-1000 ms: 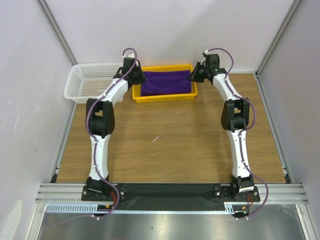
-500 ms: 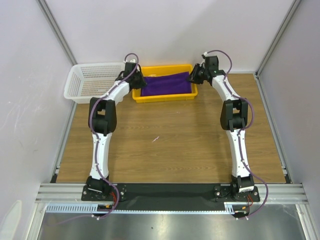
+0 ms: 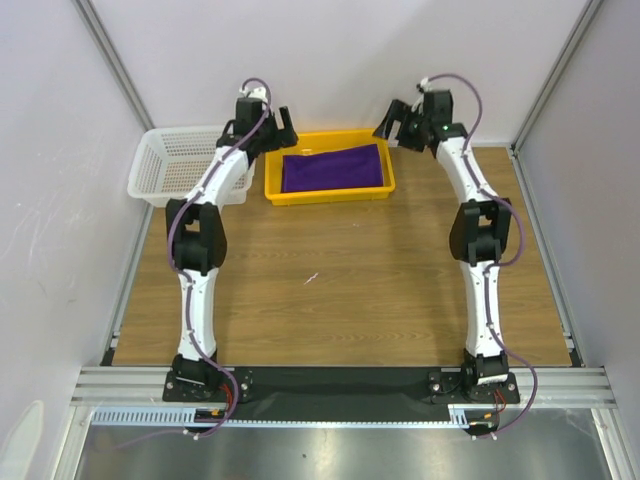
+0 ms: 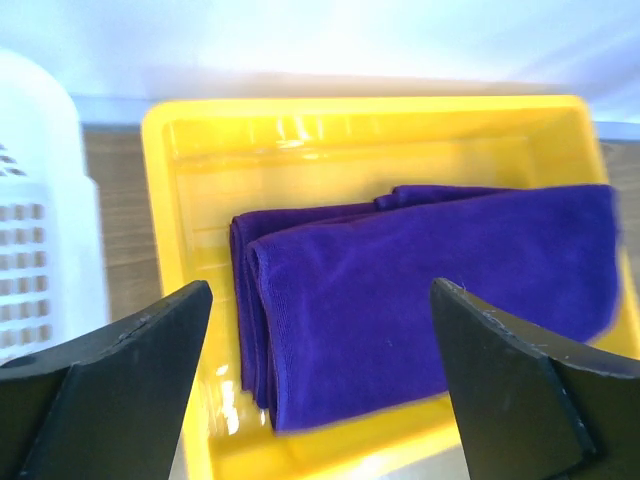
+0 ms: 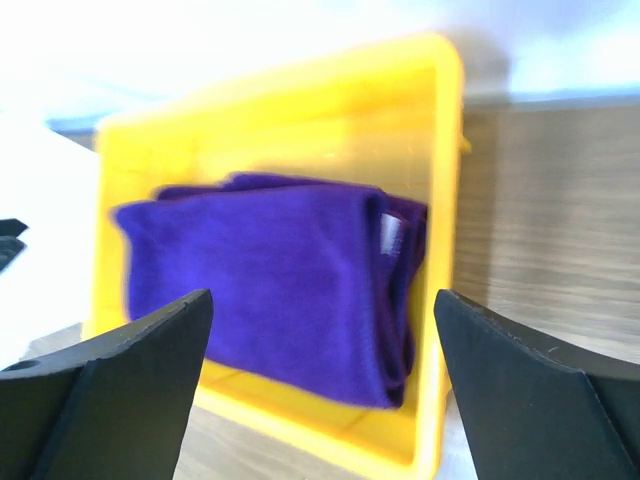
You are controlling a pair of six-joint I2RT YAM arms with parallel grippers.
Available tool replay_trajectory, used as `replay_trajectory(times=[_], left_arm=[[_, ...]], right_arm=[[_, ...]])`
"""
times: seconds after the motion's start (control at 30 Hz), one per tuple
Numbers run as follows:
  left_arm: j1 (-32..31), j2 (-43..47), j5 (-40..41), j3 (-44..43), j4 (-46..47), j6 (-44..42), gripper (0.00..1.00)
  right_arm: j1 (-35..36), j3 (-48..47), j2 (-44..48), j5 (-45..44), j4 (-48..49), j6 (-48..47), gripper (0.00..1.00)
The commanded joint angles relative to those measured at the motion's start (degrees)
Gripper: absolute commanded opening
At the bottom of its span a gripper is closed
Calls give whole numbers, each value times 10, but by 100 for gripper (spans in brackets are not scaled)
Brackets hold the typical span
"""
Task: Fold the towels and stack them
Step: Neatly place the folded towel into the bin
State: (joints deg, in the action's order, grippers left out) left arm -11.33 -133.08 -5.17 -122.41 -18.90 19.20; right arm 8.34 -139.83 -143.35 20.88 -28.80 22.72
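The towels are lying folded in a pile inside the yellow tray, at the far side of the table, and their long axis is running left to right along the long side of the tray. This axis is passing just between the two grippers. The left gripper is hanging above the left short end of the pile and the right gripper above the right short end, so each arm is the nearer one for its own end. Both grippers are standing with the fingers wide apart and are holding nothing; no finger is touching the cloth. In the left wrist view the folded layers are showing at the left edge, and in the right wrist view the folded edge is facing the right wall of the tray. The tray walls are standing close around the pile, so I am judging that any new grasp is needing to come from above and not from the side. The white basket is sitting just beside the tray on the left, close under the left arm, and this is limiting its room a little. The wooden surface nearer the bases is offering wide free room for both arms.
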Motion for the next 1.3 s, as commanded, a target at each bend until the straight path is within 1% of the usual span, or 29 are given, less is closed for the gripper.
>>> replay_trajectory(times=[0.0, 0.07, 0.1, 0.17, 0.2, 0.27, 0.3, 0.33, 0.37, 0.4, 0.43, 0.47, 0.5, 0.53, 0.57, 0.63, 0.67, 0.7, 0.73, 0.77, 0.8, 0.87, 0.9, 0.97, 1.0, 1.03, 1.13, 1.27], left_arm=[[0, 114, -1, -38, -26, -51, 96], [0, 145, 10, -22, -40, -60, 97], [0, 179, 14, -3, -45, -66, 97], [0, 218, 19, 22, -52, -70, 97], [0, 255, 18, 53, -54, -73, 97], [0, 302, 12, 93, -51, -75, 97], [0, 352, 12, 137, -48, -76, 97], [0, 377, 10, 163, -38, -76, 97], [0, 402, 10, 191, -30, -77, 97], [0, 432, 11, 248, -21, -76, 98], [0, 483, 14, 277, -1, -76, 98], [0, 512, 17, 305, 8, -77, 98], [0, 538, 26, 357, 16, -75, 99], [0, 561, 31, 381, 22, -73, 99], [0, 610, 35, 402, 23, -71, 99], [0, 659, 45, 464, 18, -69, 100], [0, 702, 46, 484, 18, -70, 100], [0, 728, 46, 527, 14, -72, 100], [0, 752, 49, 551, 18, -71, 100], [0, 802, 50, 574, 21, -68, 100], [0, 826, 50, 618, 25, -65, 100], [0, 878, 74, 661, 27, -57, 100], [0, 925, 85, 703, 29, -56, 100], [0, 978, 99, 747, 28, -47, 100], [-1, 1024, 104, 787, 28, -46, 100], [0, 1048, 107, 805, 27, -43, 100], [0, 1128, 108, 864, 18, -36, 100], [0, 1211, 106, 915, 7, -28, 100]], right_arm=[[-4, -1, 144, -30, -2, -39, 100], [-6, 21, 179, -44, -12, -40, 100], [-7, 38, 211, -58, -16, -43, 100], [-9, 58, 241, -70, -35, -47, 100], [-10, 70, 258, -82, -42, -50, 100], [-10, 113, 308, -95, -60, -51, 100], [-10, 133, 328, -103, -60, -53, 100], [-10, 184, 370, -109, -58, -56, 100], [-11, 215, 394, -113, -46, -58, 100], [-10, 248, 418, -116, -33, -59, 100], [-10, 292, 475, -117, -17, -63, 100], [-10, 369, 501, -117, 19, -62, 100], [-10, 413, 532, -115, 38, -62, 100], [-11, 449, 559, -117, 54, -61, 100], [-10, 516, 611, -116, 79, -58, 100], [-10, 573, 659, -118, 100, -54, 100], [-10, 629, 711, -113, 115, -48, 100], [-10, 657, 735, -107, 126, -47, 100], [-10, 691, 763, -99, 149, -48, 100], [-10, 720, 809, -91, 160, -42, 100], [-10, 783, 837, -91, 170, -37, 100], [-10, 836, 883, -98, 183, -22, 100], [-10, 889, 932, -121, 183, 0, 100], [-10, 937, 977, -131, 183, 14, 100], [-10, 959, 1014, -127, 181, 16, 100], [-10, 996, 1034, -128, 176, 21, 100], [-10, 1052, 1094, -135, 161, 36, 100], [-10, 1082, 1142, -143, 139, 46, 100]])
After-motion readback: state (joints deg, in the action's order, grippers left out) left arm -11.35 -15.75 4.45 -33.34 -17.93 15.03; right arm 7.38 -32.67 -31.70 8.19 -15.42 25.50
